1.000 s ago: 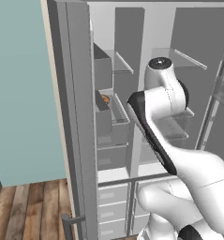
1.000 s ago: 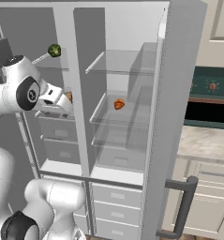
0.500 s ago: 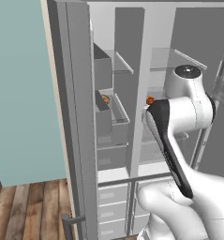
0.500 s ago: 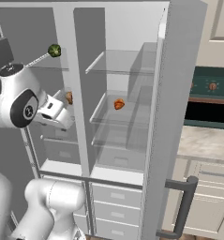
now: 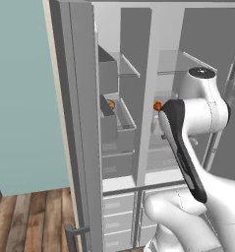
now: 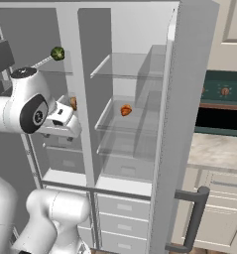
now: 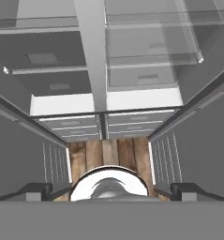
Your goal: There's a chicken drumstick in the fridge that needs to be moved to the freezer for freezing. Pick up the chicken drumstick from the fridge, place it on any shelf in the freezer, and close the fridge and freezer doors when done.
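We are looking at a home kitchen: an open fridge (image 6: 135, 129) and freezer (image 5: 116, 133), a dark green oven (image 6: 221, 106), pale cabinet drawers (image 6: 211, 218), wood flooring (image 5: 25, 221).

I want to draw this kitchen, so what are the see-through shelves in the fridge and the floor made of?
The shelves look like clear glass: you can see the gray back wall through them and their edges shine pale. The floor looks like wood, with brown planks, grain streaks and a matte finish. Everything is rendered, so that is only how they look.
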